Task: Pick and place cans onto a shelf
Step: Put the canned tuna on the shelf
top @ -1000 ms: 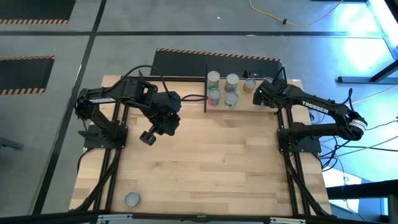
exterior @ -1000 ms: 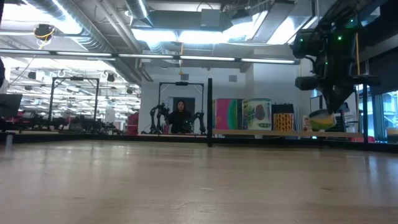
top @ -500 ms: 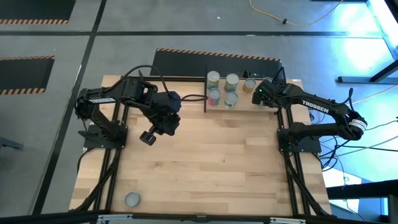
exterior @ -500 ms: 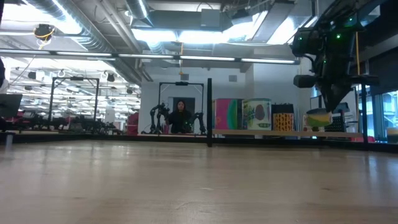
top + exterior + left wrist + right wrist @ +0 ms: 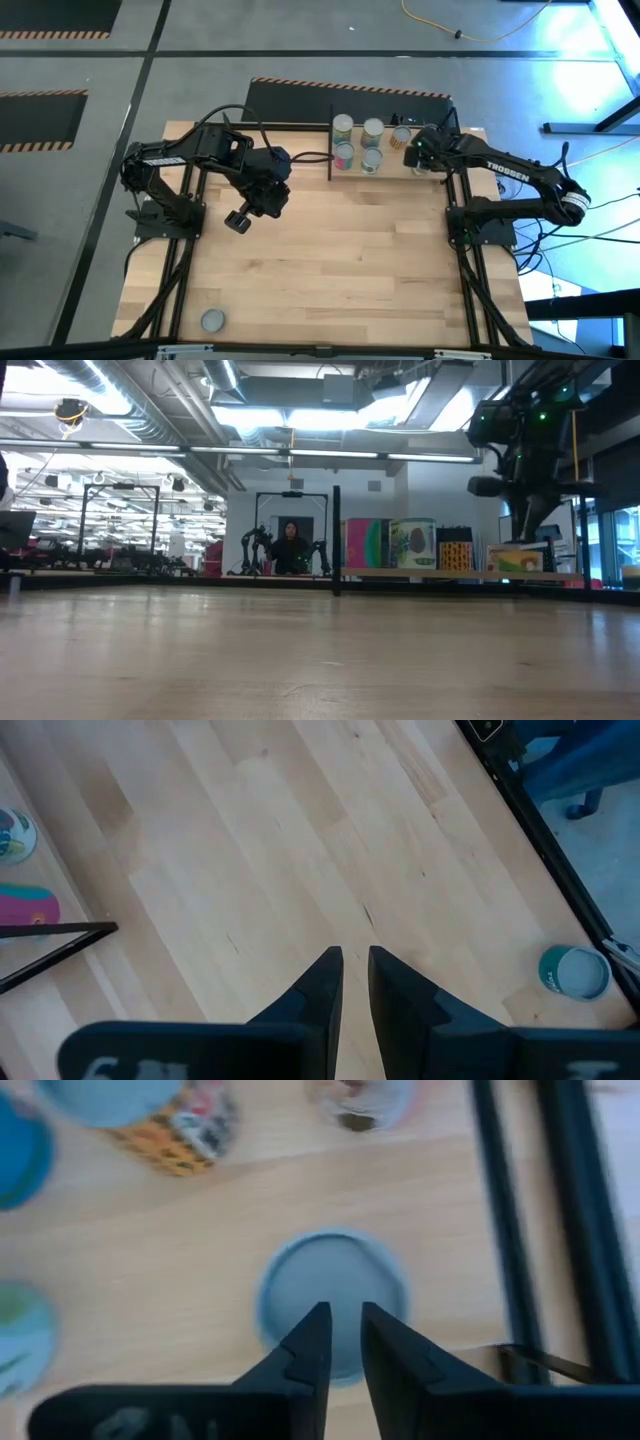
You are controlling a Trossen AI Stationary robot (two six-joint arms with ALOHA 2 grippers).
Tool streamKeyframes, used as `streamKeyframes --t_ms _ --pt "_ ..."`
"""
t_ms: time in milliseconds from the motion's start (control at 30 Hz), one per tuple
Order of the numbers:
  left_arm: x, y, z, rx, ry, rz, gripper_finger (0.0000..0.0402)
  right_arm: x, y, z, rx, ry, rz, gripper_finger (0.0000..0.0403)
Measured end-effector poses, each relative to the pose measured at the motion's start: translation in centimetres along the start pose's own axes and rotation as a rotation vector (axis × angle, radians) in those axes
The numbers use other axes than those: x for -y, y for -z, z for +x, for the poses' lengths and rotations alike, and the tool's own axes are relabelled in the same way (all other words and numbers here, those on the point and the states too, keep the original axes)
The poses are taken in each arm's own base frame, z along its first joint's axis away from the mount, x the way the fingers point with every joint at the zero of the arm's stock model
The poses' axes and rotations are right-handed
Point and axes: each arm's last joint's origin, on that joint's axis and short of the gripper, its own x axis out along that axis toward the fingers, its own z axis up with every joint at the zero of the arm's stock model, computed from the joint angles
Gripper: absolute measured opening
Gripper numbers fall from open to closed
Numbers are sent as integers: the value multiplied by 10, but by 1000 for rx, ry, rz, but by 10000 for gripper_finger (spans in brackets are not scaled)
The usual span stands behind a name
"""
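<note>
Several cans (image 5: 358, 142) stand upright on the light wood shelf (image 5: 388, 172) at the table's far edge, beside its black panel (image 5: 331, 145). My right gripper (image 5: 346, 1315) is over the shelf's right part (image 5: 418, 152). Its fingers are almost together above the middle of a grey-topped can (image 5: 300, 1280). That can stands on its base on the shelf (image 5: 515, 560). My left gripper (image 5: 238, 220) hangs shut and empty over the table's left middle (image 5: 356, 960). One more can (image 5: 212, 320) stands near the table's front left corner. My right gripper points down at the middle of the can's grey top (image 5: 345, 1285), with its fingertips (image 5: 318, 1325) level with that top. I cannot tell whether they touch it. The can stands upright on the shelf.
An orange-labelled can (image 5: 190, 1120) and others stand close around the can under my right gripper. The shelf's black frame rail (image 5: 510, 1230) runs just beside it. Bare tabletop (image 5: 350, 250) lies between the arms. A person (image 5: 290, 548) stands far behind the table.
The can under my right gripper hung tilted and clear of the shelf a second ago. It has come down and now stands upright on the shelf. My right gripper has moved a little sideways.
</note>
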Motion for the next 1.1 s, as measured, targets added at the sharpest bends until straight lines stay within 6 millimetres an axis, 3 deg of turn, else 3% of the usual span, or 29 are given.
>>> streamKeyframes --t_ms 200,300,600,800,933,1100 --pt "0 0 0 0 0 0 44 -13 5 -5 -29 -138 -131 37" --pt "0 0 0 0 0 0 44 -14 11 -6 -45 -132 -179 9" --pt "0 0 0 0 0 -1 44 -12 18 -9 -25 -53 -248 4" --pt "0 0 0 1 -1 -25 44 -10 2 -40 63 48 -265 3" --pt "0 0 0 1 -1 -26 44 -22 -7 -66 97 -63 -314 2" --pt "0 0 0 1 -1 -28 44 -42 5 -81 79 -214 -417 2"
